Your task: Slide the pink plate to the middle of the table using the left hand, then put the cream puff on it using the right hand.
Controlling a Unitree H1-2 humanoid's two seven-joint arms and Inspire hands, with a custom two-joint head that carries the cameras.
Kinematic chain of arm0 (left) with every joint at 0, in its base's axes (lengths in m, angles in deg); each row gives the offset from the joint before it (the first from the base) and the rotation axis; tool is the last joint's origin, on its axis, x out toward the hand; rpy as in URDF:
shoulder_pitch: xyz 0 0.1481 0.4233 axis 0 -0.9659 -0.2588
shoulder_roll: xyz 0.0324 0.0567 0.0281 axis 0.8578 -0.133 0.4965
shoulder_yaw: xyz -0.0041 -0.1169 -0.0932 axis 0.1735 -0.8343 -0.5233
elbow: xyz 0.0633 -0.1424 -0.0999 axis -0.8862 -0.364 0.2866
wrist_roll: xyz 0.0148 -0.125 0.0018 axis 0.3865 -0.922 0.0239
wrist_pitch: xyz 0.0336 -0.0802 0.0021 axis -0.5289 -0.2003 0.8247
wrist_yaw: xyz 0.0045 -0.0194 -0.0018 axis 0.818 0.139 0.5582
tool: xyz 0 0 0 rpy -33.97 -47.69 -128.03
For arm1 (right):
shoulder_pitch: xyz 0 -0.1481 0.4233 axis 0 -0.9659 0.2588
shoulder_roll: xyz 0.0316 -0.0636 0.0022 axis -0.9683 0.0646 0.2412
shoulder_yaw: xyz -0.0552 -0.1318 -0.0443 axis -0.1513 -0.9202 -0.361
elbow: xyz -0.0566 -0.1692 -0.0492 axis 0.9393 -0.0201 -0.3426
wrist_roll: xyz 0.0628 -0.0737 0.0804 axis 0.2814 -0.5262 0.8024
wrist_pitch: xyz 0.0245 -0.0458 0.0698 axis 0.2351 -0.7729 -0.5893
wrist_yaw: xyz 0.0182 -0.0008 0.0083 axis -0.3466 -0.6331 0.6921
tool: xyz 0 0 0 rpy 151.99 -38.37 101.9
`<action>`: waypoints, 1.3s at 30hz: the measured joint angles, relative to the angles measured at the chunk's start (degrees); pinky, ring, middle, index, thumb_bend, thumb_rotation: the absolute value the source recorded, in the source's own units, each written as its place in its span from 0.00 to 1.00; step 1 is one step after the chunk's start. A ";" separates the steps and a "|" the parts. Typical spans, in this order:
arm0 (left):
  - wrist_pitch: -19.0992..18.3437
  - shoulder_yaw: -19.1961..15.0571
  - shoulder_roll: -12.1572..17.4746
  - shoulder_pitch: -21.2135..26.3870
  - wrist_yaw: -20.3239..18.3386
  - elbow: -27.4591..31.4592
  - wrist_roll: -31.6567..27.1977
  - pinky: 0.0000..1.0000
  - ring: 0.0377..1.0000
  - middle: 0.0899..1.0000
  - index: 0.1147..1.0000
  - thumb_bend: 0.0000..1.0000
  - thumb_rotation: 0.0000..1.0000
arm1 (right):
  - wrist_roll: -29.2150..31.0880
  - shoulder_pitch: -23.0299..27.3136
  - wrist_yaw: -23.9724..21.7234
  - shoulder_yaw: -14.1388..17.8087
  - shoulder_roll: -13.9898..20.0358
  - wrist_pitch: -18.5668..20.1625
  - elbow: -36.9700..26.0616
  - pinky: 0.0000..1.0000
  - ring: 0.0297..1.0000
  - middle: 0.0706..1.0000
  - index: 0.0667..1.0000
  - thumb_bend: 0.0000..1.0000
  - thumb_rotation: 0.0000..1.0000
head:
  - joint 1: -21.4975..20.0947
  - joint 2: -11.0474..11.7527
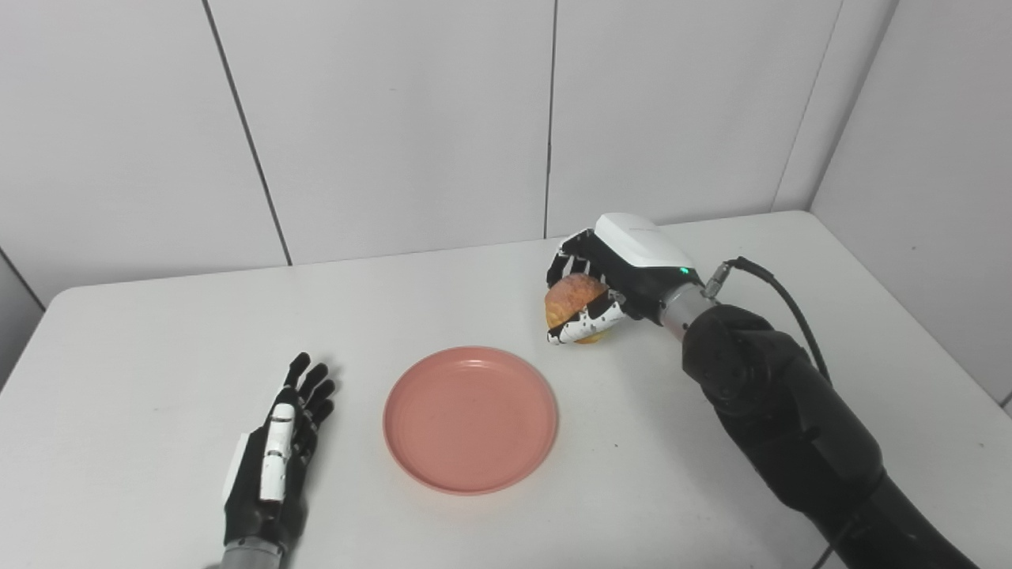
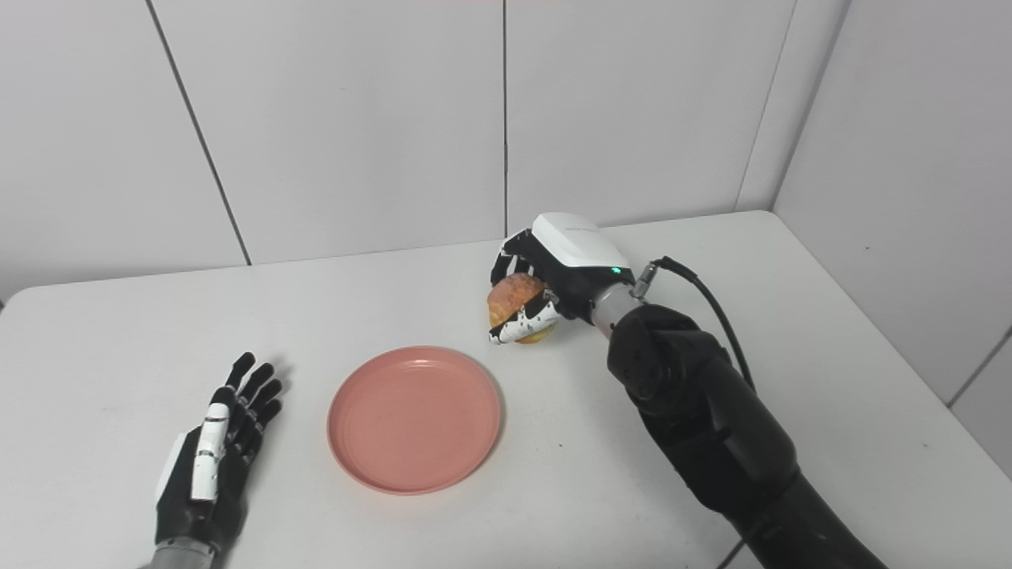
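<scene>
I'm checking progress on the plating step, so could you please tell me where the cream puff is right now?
The cream puff is in the right hand, right of centre, beyond and to the right of the empty pink plate.

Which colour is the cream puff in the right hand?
Golden brown cream puff, clearest in the left eye view.

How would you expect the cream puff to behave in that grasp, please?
The puff looks soft and probably light, so the right hand could crush it. Its rounded shape may roll when set on the plate.
</scene>
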State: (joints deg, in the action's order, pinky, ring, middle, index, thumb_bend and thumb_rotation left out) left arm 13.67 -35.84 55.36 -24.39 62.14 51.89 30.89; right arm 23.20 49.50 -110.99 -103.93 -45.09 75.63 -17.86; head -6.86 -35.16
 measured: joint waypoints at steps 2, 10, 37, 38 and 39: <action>0.23 0.29 -0.67 -0.39 0.68 0.45 1.10 0.96 0.94 0.95 0.95 0.48 1.00 | 0.00 0.35 -0.43 -1.06 -0.77 -1.24 0.09 0.28 0.33 0.37 0.45 0.50 0.14 | 1.31 -0.26; 1.65 2.42 -2.28 -1.94 3.42 1.91 5.84 0.94 0.93 0.94 0.94 0.46 1.00 | 0.14 1.09 -0.65 -2.70 -3.58 -1.93 3.36 0.32 0.37 0.42 0.45 0.50 0.14 | 5.71 -1.49; 3.36 4.28 -5.22 -2.08 7.19 1.68 9.77 0.92 0.91 0.92 0.92 0.44 1.00 | -0.81 0.95 2.84 -9.05 -12.03 -7.30 16.68 0.33 0.39 0.45 0.45 0.50 0.15 | 9.32 -3.52; 3.36 4.28 -5.23 -2.08 7.23 1.68 9.77 0.92 0.91 0.92 0.92 0.45 1.00 | -0.96 0.94 2.94 -9.23 -12.08 -7.42 16.95 0.34 0.40 0.46 0.45 0.50 0.15 | 9.32 -3.52; 3.36 4.28 -5.23 -2.08 7.29 1.68 9.77 0.92 0.91 0.92 0.92 0.45 1.00 | -1.01 0.94 3.10 -9.29 -12.10 -7.52 17.03 0.34 0.40 0.46 0.45 0.50 0.15 | 9.41 -3.60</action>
State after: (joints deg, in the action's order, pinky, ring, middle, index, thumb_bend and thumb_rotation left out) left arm 17.03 -31.56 50.13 -26.47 69.43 53.57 40.66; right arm 22.19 50.45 -107.89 -113.22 -57.19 68.12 -0.84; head 2.55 -38.76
